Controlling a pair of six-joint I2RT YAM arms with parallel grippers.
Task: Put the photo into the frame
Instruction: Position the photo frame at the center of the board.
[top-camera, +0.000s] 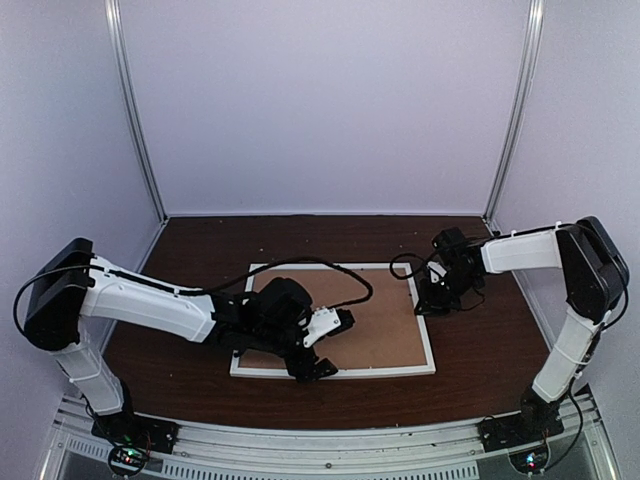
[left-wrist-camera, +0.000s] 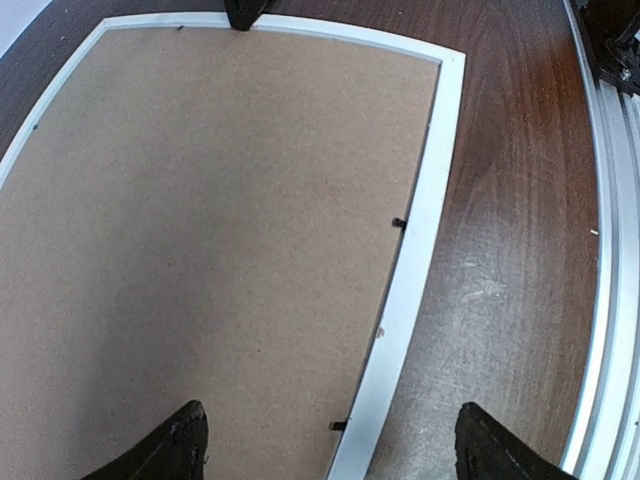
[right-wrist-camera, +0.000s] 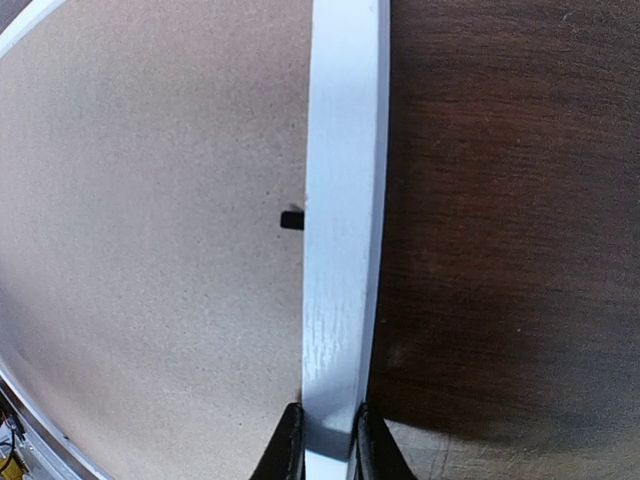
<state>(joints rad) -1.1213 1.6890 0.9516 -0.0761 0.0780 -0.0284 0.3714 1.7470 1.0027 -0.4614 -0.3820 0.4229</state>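
Observation:
The frame (top-camera: 426, 330) lies face down on the dark table, its brown backing board (top-camera: 385, 320) showing. The photo is out of view. My left gripper (top-camera: 330, 345) hovers open over the frame's near edge. In the left wrist view, the left gripper (left-wrist-camera: 330, 415) straddles the white rim (left-wrist-camera: 420, 230), one finger over the board (left-wrist-camera: 220, 230) and one over the table. My right gripper (top-camera: 428, 303) is shut on the frame's right rim. The right wrist view shows the right gripper (right-wrist-camera: 327, 410) pinching the white rim (right-wrist-camera: 345, 200) from both sides.
The left arm's black cable (top-camera: 320, 265) loops above the board. Small black retaining tabs (right-wrist-camera: 292, 219) stick out along the rim's inner side. An aluminium rail (left-wrist-camera: 610, 250) runs along the table's near edge. Pale walls enclose the table (top-camera: 200, 250) on three sides.

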